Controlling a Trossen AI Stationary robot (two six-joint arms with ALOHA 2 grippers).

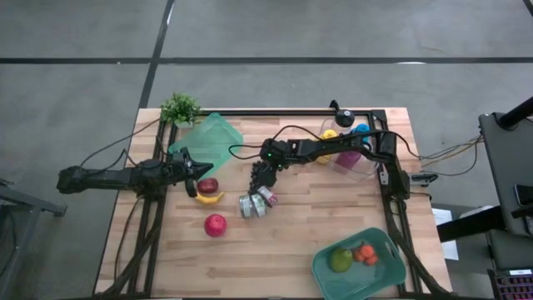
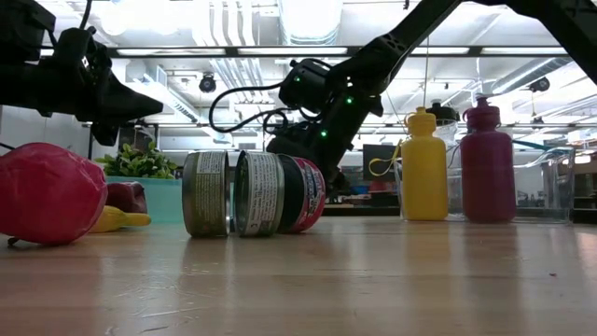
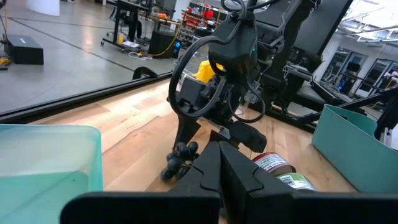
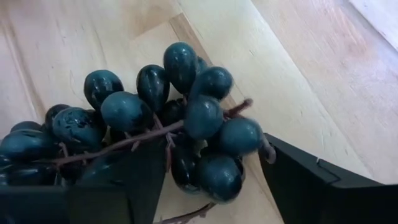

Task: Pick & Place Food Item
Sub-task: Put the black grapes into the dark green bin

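A bunch of dark grapes point(image 4: 180, 118) lies on the wooden table near its middle point(image 1: 259, 173). My right gripper point(image 4: 205, 158) slants down over the bunch from the table's right side, open, one finger on each side of the bunch's near part. The left wrist view shows the grapes point(image 3: 177, 163) under that gripper. My left gripper point(image 1: 195, 170) hangs shut and level over the table's left part, holding nothing, next to a dark red fruit point(image 1: 208, 185). My right gripper has one finger point(image 4: 124, 183) in front of the grapes' lower berries, while the other finger point(image 4: 311, 186) stands just off the stem's end point(image 4: 266, 151). I cannot tell whether either finger touches the bunch. The bunch lies on the table.
Three cans point(image 1: 254, 204) lie just near of the grapes, with a banana point(image 1: 208, 198) and a red apple point(image 1: 215, 224) to their left. A teal bin point(image 1: 391, 267) with fruit sits front right. Bottles point(image 1: 346, 150), a teal tray point(image 1: 212, 137) and a plant point(image 1: 180, 107) are at the back.
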